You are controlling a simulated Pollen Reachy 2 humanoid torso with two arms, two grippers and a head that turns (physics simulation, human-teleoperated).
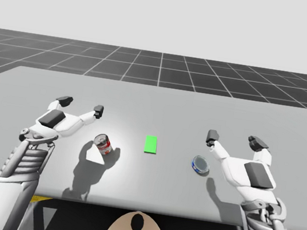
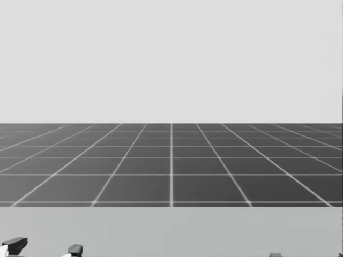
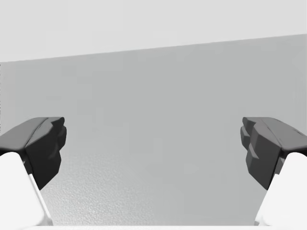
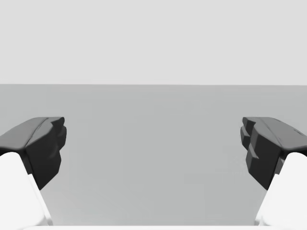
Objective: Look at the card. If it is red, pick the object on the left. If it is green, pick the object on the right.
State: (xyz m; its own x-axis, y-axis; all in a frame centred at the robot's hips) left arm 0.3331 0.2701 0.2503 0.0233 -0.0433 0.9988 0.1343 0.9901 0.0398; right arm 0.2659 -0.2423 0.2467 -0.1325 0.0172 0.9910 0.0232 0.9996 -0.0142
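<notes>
Two grippers, both open and empty. The left gripper (image 1: 81, 105) hovers over the left part of the grey table (image 1: 155, 101) with its fingers spread wide; the left wrist view has plain tabletop ahead of them. The right gripper (image 1: 234, 140) hovers over the right part, fingers just as wide, and the right wrist view again has tabletop ahead.

The green card (image 1: 150, 144) lies flat mid-table, between the two cans. The red can (image 1: 102, 143) stands left of the card, near the left gripper's inner fingertip but not touching it. The short blue can (image 1: 199, 165) sits right of the card, near the right gripper's inner finger, also apart from it.

The head view looks past the table's far edge to the dark grid floor (image 2: 171, 160). Dark fingertips (image 2: 16, 245) poke in at that view's bottom corners.
</notes>
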